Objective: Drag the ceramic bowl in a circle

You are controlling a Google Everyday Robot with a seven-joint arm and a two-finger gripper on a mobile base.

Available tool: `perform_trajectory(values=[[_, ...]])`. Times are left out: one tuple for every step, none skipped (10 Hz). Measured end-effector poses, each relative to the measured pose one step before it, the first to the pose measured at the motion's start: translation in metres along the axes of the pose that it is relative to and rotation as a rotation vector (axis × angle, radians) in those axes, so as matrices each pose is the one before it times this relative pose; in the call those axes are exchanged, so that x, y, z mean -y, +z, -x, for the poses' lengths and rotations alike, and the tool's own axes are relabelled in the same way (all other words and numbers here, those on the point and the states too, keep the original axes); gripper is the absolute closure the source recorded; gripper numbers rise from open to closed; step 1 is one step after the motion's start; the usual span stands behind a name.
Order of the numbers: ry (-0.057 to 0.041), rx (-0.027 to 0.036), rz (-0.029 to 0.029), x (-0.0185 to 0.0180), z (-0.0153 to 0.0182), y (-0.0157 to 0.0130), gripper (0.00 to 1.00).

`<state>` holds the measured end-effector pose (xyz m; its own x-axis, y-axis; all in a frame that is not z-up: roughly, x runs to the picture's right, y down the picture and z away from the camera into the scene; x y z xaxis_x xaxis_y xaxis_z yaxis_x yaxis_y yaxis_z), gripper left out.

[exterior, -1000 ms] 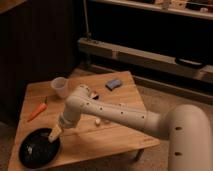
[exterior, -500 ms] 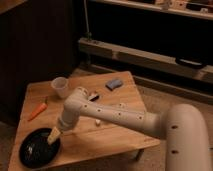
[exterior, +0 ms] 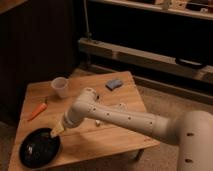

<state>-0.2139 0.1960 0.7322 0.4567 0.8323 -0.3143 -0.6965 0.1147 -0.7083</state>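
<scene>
Black glossy ceramic bowl [exterior: 39, 148], front-left corner of wooden table [exterior: 115, 139], nr the edge. Gripper [exterior: 56, 132] on white arm [exterior: 117, 117], tip down at bowl's right rim, jaws spread wide, nothing clamped; contact w/ rim can't be told. Also on table: translucent cup [exterior: 60, 86], carrot [exterior: 37, 111], blue obj. [exterior: 114, 83], all apart from bowl.

The ceramic bowl [exterior: 39, 149], wide, shallow and glossy black, sits upright at the worktop's [exterior: 102, 142] near-left corner, with the claw [exterior: 56, 132] at its far-right rim.
</scene>
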Motion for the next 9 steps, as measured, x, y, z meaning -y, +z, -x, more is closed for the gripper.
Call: perform_trajectory(values=[[0.00335,0.00100,0.01866,-0.00465,0.00027,0.00396,0.20],[-0.00677,-0.01165,0.02346,-0.00702,-0.00052,0.00883,0.20],[-0.00926,-0.01862,0.01307,-0.00570,-0.00021,0.00969,0.20],[-0.01288,-0.03262,0.01296,-0.00818,0.00209,0.01737,0.20],[-0.00547,-0.01865,0.00321,-0.00157,0.00128,0.00850,0.20],[-0.00159,-0.02482,-0.00165,0.00155,0.00152,0.01033,0.20],[-0.00343,-0.01955,0.00045,-0.00107,-0.00023,0.00936,0.20],[0.00299,-0.01055,0.00167,0.00146,-0.00188,0.00554,0.20],[0.01198,-0.01297,0.01048,0.00677,-0.00488,0.01014,0.20]])
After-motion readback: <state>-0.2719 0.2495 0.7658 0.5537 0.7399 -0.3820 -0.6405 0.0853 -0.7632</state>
